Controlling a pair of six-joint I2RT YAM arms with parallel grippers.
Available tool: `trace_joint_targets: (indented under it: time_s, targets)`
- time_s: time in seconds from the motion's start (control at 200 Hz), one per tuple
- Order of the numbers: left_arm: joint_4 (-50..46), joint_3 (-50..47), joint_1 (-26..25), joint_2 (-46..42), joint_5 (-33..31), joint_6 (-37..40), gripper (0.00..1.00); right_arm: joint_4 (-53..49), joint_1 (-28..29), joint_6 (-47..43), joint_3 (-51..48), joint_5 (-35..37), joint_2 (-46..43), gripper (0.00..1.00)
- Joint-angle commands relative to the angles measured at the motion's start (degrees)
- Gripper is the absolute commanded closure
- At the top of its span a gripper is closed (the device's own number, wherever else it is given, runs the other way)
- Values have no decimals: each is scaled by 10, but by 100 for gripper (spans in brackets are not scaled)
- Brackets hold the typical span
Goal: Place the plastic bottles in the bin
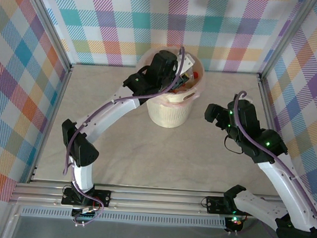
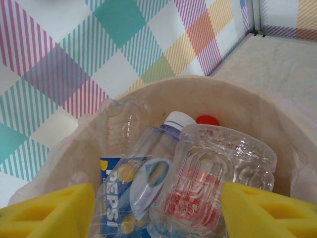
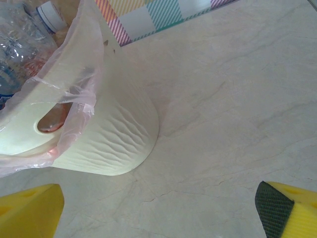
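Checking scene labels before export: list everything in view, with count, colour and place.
bottles: at least three showing, clear with blue or red labels, piled inside the bin; more may be hidden
red cap: one, behind the pile, its bottle hidden
bin: one, cream, far middle of the table
bag: one, thin pinkish, lining the bin and folded over its rim
table: one, pale marbled
walls: pastel check, on three sides
left gripper: yellow fingers, open, empty, above the bin's mouth
right gripper: yellow fingers, open, empty, over the table to the bin's right
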Motion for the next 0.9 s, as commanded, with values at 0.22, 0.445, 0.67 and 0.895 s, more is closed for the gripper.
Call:
trace_joint_targets:
  time_s: [0.22, 0.445, 0.67, 0.895]
  targets:
    - [3, 0, -2, 10, -11, -4, 26, 1, -4, -4, -2, 1, -11, 0]
    - [-26, 37, -3, -22, 37, -38, 11, 1, -5, -12, 5, 0, -3, 0]
    - [-25, 34, -4, -78, 62, -77, 0, -2, -5, -23, 8, 0, -1, 0]
    - [-4, -22, -4, -148, 2, -106, 0, -13, -5, -26, 3, 18, -10, 0]
